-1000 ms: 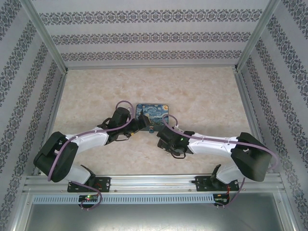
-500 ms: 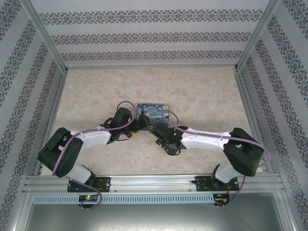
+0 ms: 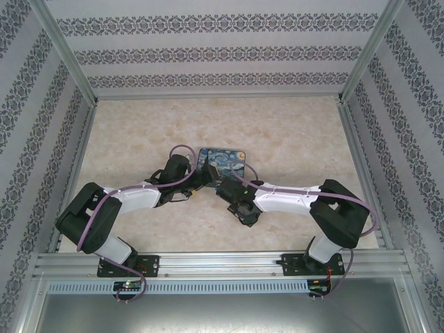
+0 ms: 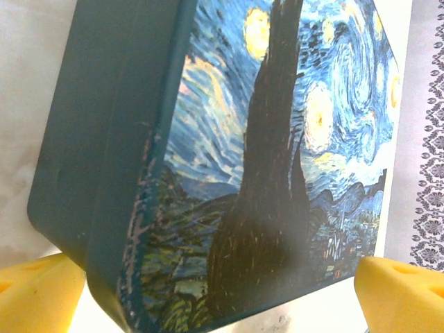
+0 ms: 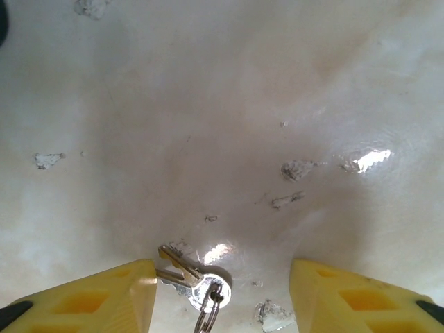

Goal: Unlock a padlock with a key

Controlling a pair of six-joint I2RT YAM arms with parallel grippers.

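The table (image 3: 291, 132) is glossy beige marble pattern with pale chips and glare spots, enclosed by walls (image 3: 222, 48) papered in dark ornamental bands. A metal rail (image 3: 222, 262) runs along the near edge. A painted box (image 3: 223, 158) sits mid-table. The left claw (image 4: 218, 281) is spread wide at the box's near corner, gripping nothing. The right claw (image 5: 223, 281), just in front of the box, is about half open and empty. The key (image 5: 186, 276) lies flat on the table between its fingers, its blade close against one fingertip.
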